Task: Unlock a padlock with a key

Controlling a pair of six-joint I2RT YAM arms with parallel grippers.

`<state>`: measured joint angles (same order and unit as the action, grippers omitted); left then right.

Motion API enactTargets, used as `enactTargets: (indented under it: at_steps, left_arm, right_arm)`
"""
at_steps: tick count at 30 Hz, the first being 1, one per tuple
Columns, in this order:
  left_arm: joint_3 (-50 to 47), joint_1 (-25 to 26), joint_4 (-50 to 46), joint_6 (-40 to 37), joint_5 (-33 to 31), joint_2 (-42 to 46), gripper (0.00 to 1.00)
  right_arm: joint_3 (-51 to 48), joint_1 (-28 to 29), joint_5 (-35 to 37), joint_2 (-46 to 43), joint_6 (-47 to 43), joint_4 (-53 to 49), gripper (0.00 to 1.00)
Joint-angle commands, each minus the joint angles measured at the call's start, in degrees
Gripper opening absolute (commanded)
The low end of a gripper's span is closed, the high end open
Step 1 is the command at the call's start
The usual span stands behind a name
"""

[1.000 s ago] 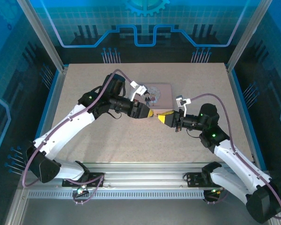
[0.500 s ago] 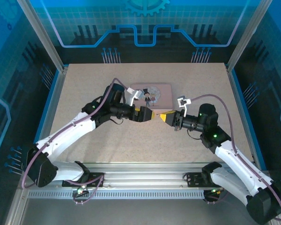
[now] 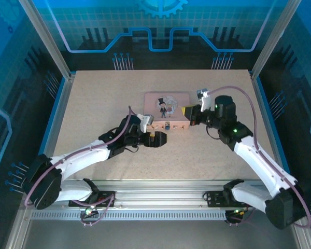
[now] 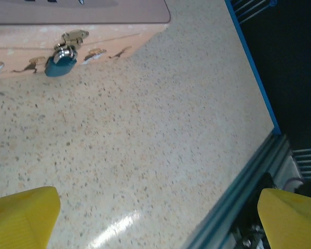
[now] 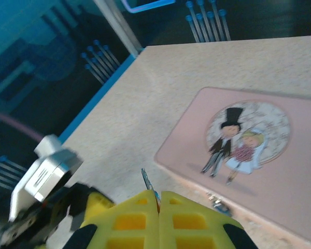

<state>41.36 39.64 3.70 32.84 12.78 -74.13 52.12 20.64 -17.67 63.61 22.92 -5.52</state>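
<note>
Showed a pink box (image 3: 180,104) near the middle of a speckled beige table (image 3: 98,104), lid shut and inside hidden. Bore on the lid a pale round medallion with a cartoon couple (image 5: 232,145): groom in a black suit and top hat, blonde bride in a red and white dress. Carried a small brass clasp (image 4: 75,37) on the near wall, with the padlock (image 4: 60,63) hung from it, blue-bodied with a silvery shackle, tiny against the box and close to the tabletop. Appeared from above as a dark speck at the middle of that wall.

Held the key (image 5: 146,180) in the right gripper (image 5: 158,199), yellow fingers pressed together on it, thin silvery blade poking out past the tips. Hovered just beside the right end of the box, well apart from the padlock.

Spread the left gripper (image 3: 158,139) wide, yellow fingers (image 4: 23,218) far apart at the lower corners of the left wrist view, gripping nothing. Sat low on the near side of the box, just left of the padlock and apart from it.

Closed in by aluminium frame posts (image 3: 46,41) and glowing blue panels (image 3: 160,26) with circuit-line patterns at the back and sides. Edged with a slotted metal rail (image 3: 160,189) at the near side, by the arm bases.
</note>
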Motion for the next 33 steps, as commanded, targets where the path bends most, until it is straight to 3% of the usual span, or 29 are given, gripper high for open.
enactTargets:
  at_steps: [1, 11, 17, 33]
  left_arm:
    - [-2.85, 1.45, 12.57, 0.51, -4.53, -3.12, 0.99]
    - [-6.51, 2.43, 35.86, -2.68, -7.34, -17.07, 0.99]
    - [-6.03, 2.32, 44.19, -4.61, -8.12, -24.35, 0.99]
    - [-3.26, 1.32, 52.3, -5.5, -8.82, -34.8, 0.99]
  right_arm:
    - [3.96, -2.51, 3.43, 4.61, -2.7, -0.54, 0.0]
    - [17.32, -6.62, 3.55, 23.38, -3.83, -0.11, 0.0]
    - [24.66, -7.71, 4.8, 31.91, -4.86, -0.99, 0.0]
    - [48.33, -6.46, 8.8, 54.94, -6.65, -10.79, 0.0]
